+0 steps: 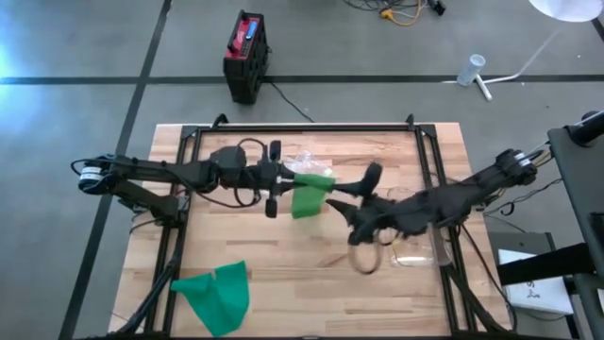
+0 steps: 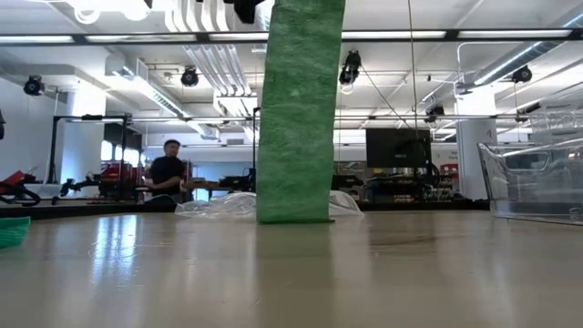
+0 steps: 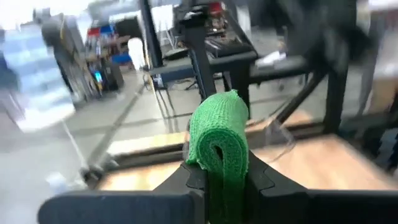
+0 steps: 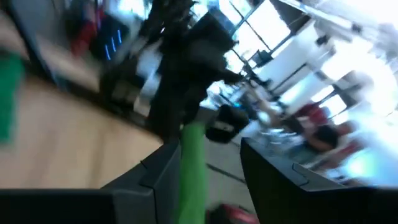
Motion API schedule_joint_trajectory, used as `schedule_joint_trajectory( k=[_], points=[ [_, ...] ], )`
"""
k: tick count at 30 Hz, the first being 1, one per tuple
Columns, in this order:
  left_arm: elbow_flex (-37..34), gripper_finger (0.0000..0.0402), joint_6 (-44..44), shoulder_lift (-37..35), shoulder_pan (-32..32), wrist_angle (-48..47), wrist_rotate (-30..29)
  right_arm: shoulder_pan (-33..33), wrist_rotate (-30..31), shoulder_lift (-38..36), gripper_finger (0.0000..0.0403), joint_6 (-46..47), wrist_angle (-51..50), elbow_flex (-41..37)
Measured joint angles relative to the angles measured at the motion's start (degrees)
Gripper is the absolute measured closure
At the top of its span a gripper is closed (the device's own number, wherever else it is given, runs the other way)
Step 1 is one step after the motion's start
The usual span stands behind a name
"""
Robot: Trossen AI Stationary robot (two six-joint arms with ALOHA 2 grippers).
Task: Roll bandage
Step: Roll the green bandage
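Note:
A green bandage (image 1: 308, 194) hangs as a long upright strip (image 2: 296, 118) above the table's middle, with its top end rolled up. My left gripper (image 1: 289, 181) reaches in from the table's left and is shut on that rolled end (image 3: 217, 137). My right gripper (image 1: 342, 195) comes from the right and is open. In the right wrist view (image 4: 208, 171) the strip (image 4: 193, 168) stands between its fingers, close to one of them; I cannot tell whether it touches. A second green bandage (image 1: 217, 293) lies crumpled at the table's near left. My left gripper pinches the bandage's rolled-up top end (image 3: 219, 163) between its two fingers. The fingers come level from the table's left, and the roll sticks out past their tips. The strip hangs straight down below the hold, and its lower end (image 2: 292, 217) reaches the table top.
A clear plastic container (image 1: 417, 247) stands at the right under the right arm and shows in the low view (image 2: 537, 178). A crumpled clear plastic bag (image 1: 307, 161) lies behind the bandage. A black frame (image 1: 302, 127) borders the table. People show in the room beyond.

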Motion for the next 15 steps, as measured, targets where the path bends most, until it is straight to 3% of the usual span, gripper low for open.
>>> schedule_joint_trajectory(
  k=[3, 7, 15],
  points=[
    [-1.3, 0.0378, 9.5, 0.0, -1.2, 2.5, 0.0, -1.9, -4.8, -2.6, 0.0249, 10.8, -3.2, 0.4],
    [-3.2, 0.0378, 15.1, 0.0, -1.8, 8.4, 0.1, -3.9, -11.8, -3.1, 0.0259, 21.3, -9.1, -0.3],
    [-3.3, 0.0379, 27.3, 0.1, -3.0, 8.9, 0.0, -6.0, -11.9, 0.6, 0.0274, 24.5, -6.9, -0.4]
  ],
)
